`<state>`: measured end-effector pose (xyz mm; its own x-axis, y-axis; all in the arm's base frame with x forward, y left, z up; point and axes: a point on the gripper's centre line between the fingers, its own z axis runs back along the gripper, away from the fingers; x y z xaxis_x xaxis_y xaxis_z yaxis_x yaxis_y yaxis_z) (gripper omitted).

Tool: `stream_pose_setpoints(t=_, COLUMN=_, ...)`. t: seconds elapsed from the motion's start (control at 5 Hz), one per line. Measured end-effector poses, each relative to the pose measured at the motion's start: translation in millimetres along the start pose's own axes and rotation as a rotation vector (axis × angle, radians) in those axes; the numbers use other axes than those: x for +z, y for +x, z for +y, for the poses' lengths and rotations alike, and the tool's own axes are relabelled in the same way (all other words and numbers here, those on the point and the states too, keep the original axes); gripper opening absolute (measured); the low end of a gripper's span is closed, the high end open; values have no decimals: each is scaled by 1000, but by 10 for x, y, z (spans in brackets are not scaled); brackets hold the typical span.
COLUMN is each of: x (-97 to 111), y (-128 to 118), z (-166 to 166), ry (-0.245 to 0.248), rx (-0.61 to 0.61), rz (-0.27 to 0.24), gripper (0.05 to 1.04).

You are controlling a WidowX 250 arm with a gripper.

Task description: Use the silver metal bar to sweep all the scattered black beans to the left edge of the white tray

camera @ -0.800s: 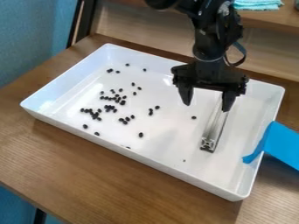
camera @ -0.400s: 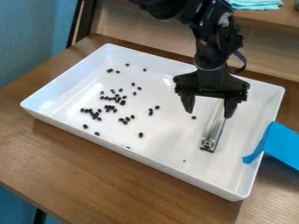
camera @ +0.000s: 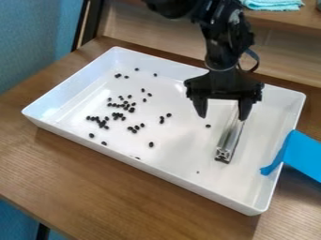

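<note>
"The metal bar [camera: 230,140], where does it lie?"

"Inside the white tray [camera: 156,174], towards its right edge. The end I can see points at the near edge; the gripper [camera: 222,117] hides the far end."

"Are the jaws closed on it?"

"No, they're wide apart, with nothing held between them. The right-hand finger overlaps the bar in the view, but I can't tell whether they touch."

"What else is in there?"

"Small black pieces [camera: 131,109], scattered mostly between the middle and the left edge. One lone piece [camera: 208,125] sits near the bar, on its left."

"And around the tray?"

"It stands on a wooden table [camera: 125,187]. Blue tape [camera: 302,152] clings to the tray's right edge, and a folded turquoise cloth [camera: 272,4] lies behind, beyond the far edge."
</note>
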<state>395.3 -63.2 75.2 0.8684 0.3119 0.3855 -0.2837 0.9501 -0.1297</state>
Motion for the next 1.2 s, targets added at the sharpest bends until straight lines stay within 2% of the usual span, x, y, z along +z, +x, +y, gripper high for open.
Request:
stream_pose_setpoints(t=0.2, x=-53, y=10, z=-18, ry=-1, rx=12, rz=8, gripper=999)
stream_pose_setpoints(t=0.6, x=-11, y=95, z=-30, ry=-46, rx=41, rz=46, gripper=999)
stream_pose_setpoints(t=0.8, x=-117, y=51, z=-11, ry=-38, rx=26, rz=70, gripper=999)
stream_pose_setpoints(t=1.0, x=-174, y=51, z=7, ry=-27, rx=26, rz=65, gripper=999)
stream_pose_setpoints(t=1.2, x=-213, y=-1, z=30, ry=-24, rx=4, rz=66, gripper=947)
